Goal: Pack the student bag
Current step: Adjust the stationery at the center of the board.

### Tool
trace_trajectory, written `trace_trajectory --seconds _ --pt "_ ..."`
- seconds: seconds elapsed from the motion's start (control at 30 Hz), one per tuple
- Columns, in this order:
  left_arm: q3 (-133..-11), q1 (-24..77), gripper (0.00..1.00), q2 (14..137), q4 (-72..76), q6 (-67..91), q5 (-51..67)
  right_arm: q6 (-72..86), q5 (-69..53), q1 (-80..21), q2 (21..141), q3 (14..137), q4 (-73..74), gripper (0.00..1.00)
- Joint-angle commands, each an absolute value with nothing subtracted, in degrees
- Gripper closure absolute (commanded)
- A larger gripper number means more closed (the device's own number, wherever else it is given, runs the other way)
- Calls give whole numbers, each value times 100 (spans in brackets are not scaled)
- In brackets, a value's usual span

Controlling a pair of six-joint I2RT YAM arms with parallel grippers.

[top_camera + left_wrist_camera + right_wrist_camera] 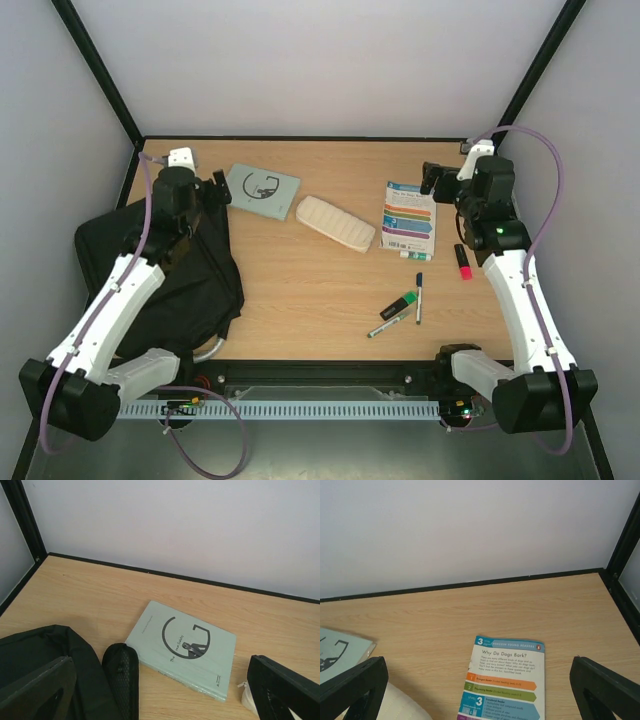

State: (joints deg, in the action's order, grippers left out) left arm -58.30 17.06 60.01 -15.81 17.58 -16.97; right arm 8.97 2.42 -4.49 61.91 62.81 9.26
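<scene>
Top view: I see the student bag point(165, 275) lying flat at the left side of the table point(300, 280), partly under the left arm. The left gripper point(218, 190) hangs at the bag's far right corner, beside a pale green book point(262, 190). A white pencil case point(336, 222) lies between that book and a booklet point(410, 215). The right gripper point(430, 178) hangs over the booklet's far end. Two pens point(419, 297) and a green marker point(403, 305) lie right of center; a red marker point(463, 262) lies beside the right arm.

Left wrist view: the fingers point(285, 690) are spread wide, released, grasping nothing. The bag fills the lower left; its mesh strap point(122, 675) sits just beside the book.

Right wrist view: the fingers point(605, 690) are spread wide and empty, with the booklet on the table between them.
</scene>
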Motion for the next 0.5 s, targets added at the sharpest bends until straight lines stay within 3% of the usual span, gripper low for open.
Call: trace_trajectory --seconds 0.0,0.3,0.47 --pt "-5778 1616 5 6351 -1104 1995 -1621 741 -345 -305 6215 6167 1116 0" --pt "-5704 1787 28 7005 -924 2043 -419 -575 -1951 -97 6479 6134 1840 3" --pt "-5618 2089 31 7202 -1139 2162 92 -1050 -2402 -111 6718 6057 2039 6"
